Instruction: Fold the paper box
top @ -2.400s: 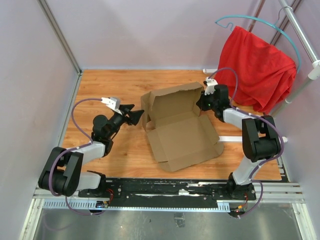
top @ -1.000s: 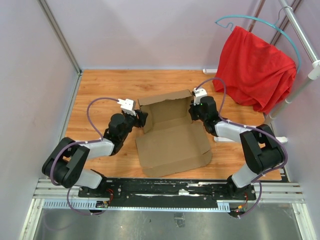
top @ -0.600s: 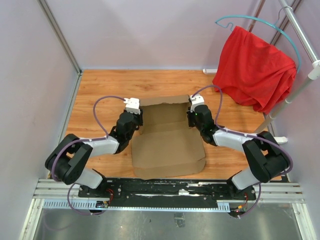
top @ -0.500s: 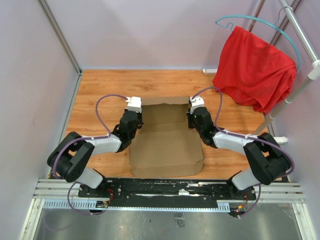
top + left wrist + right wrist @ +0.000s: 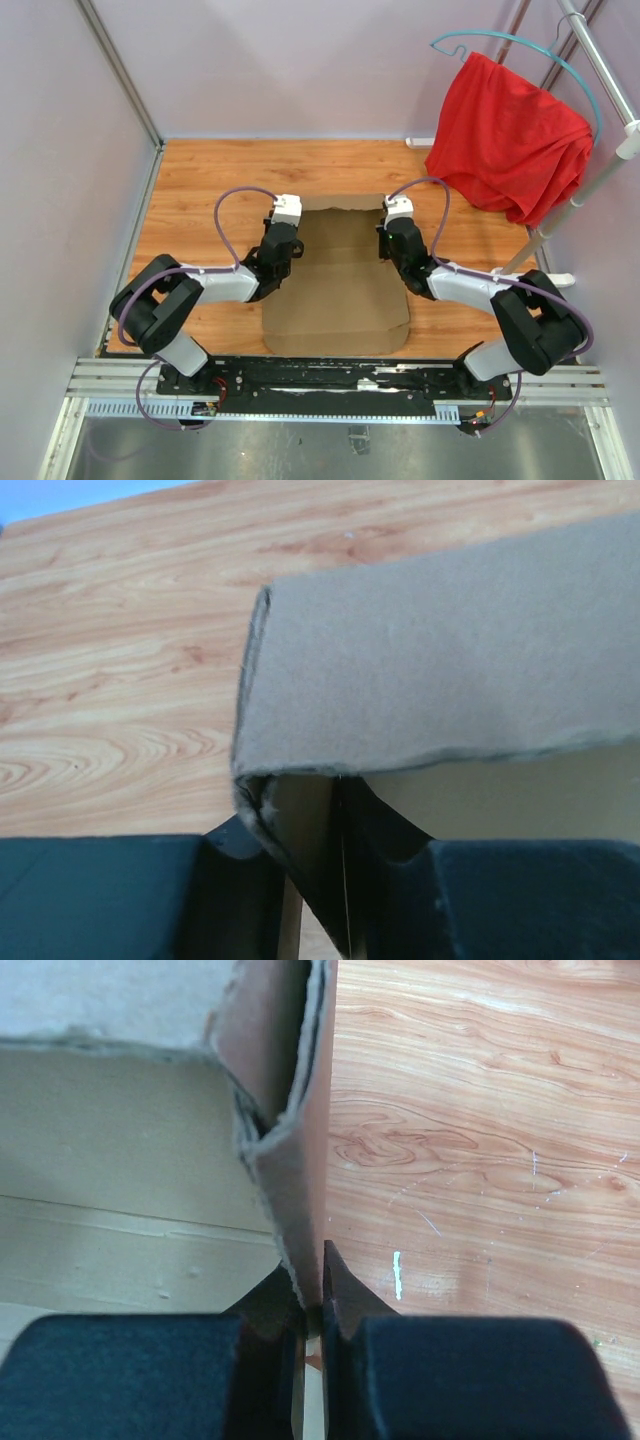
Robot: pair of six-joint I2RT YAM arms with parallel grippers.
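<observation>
The paper box (image 5: 340, 290) is plain brown cardboard and lies in the middle of the wooden table, with its lid panel still raised at the back. My left gripper (image 5: 283, 236) is at its far left corner and my right gripper (image 5: 391, 236) at its far right corner. In the left wrist view the gripper (image 5: 320, 850) is slightly open around the box's side wall, under the lid panel (image 5: 450, 660). In the right wrist view the gripper (image 5: 318, 1290) pinches the doubled side wall (image 5: 290, 1160) tightly.
A red cloth (image 5: 510, 140) hangs on a teal hanger from a metal rack (image 5: 600, 60) at the back right. Pale walls close in the left and back of the wooden table (image 5: 200, 190). The arms' base rail (image 5: 330, 375) runs along the near edge.
The left gripper came down and the right gripper moved toward the near edge, both at the box's back corners. The upright lid stayed raised, and the box shifted left and nearer.
</observation>
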